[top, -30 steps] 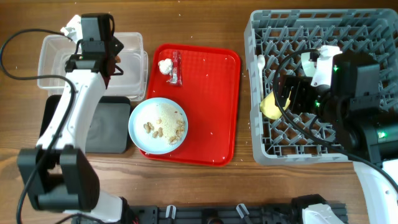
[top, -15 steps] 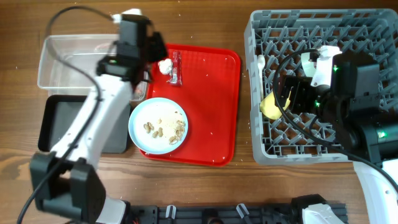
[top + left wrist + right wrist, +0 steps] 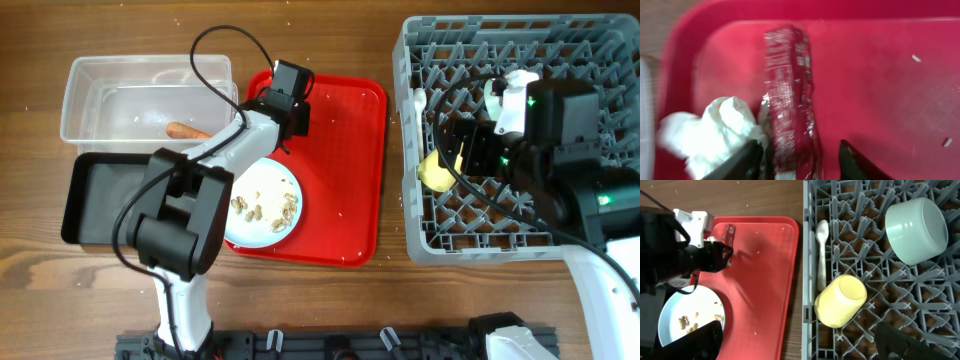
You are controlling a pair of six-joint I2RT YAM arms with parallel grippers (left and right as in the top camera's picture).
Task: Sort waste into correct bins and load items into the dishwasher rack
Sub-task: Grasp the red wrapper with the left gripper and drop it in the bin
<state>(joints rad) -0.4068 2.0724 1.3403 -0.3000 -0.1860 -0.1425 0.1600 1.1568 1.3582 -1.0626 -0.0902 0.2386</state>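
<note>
You're on waste sorting. Your left gripper (image 3: 800, 145) hangs half open and empty, jaws straddling the red wrapper (image 3: 787, 95) in a corner of the red tray (image 3: 880, 75), with the tissue (image 3: 715, 130) touching it. Next, I judge: lower, then close on the wrapper alone.

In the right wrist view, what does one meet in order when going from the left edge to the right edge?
plate → red wrapper → white spoon → yellow cup → bowl
</note>
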